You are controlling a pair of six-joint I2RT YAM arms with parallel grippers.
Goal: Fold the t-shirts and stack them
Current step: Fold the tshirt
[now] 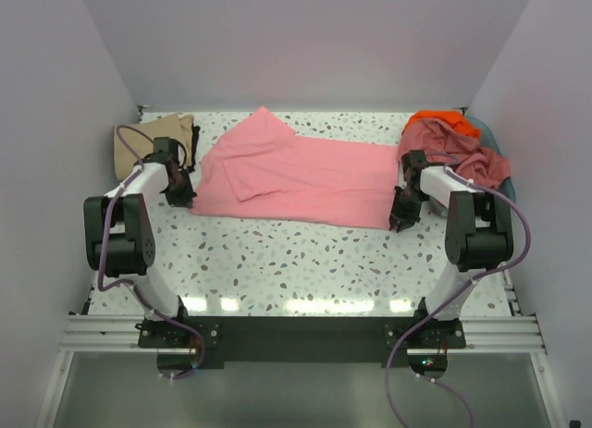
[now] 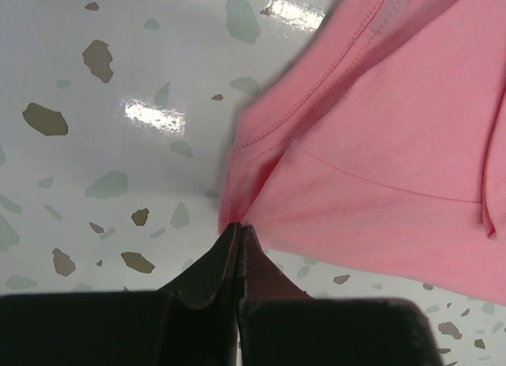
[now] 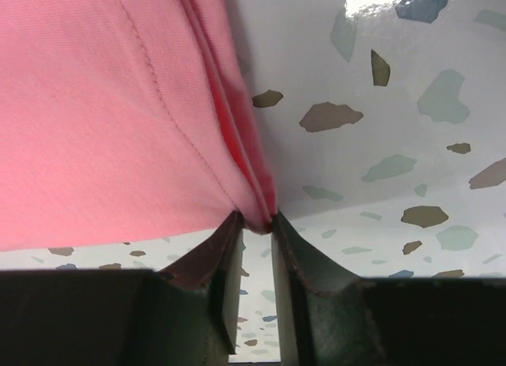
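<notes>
pink cotton fills the middle of the speckled table [image 1: 296,266]: the light pink t-shirt [image 1: 305,174] lies spread flat between the two arms, with one sleeve folded in over its body near the left side. the left gripper [image 1: 182,199] sits at the shirt's near left corner. in the left wrist view its fingers [image 2: 213,271] are pressed fully together, with the stitched corner of the shirt pinched at their tips and the cloth puckering there. the right gripper [image 1: 400,223] sits at the near right corner. in the right wrist view its fingers [image 3: 296,255] stand a narrow gap apart, and the bunched hem is wedged between the tips, touching both.

the tan t-shirt [image 1: 134,143] lies at the far left corner, behind the left arm. at the far right, the orange t-shirt [image 1: 439,120] and the dusty pink t-shirt [image 1: 462,157] are heaped together, with the rim of the blue basket [image 1: 488,132] showing just behind them.
</notes>
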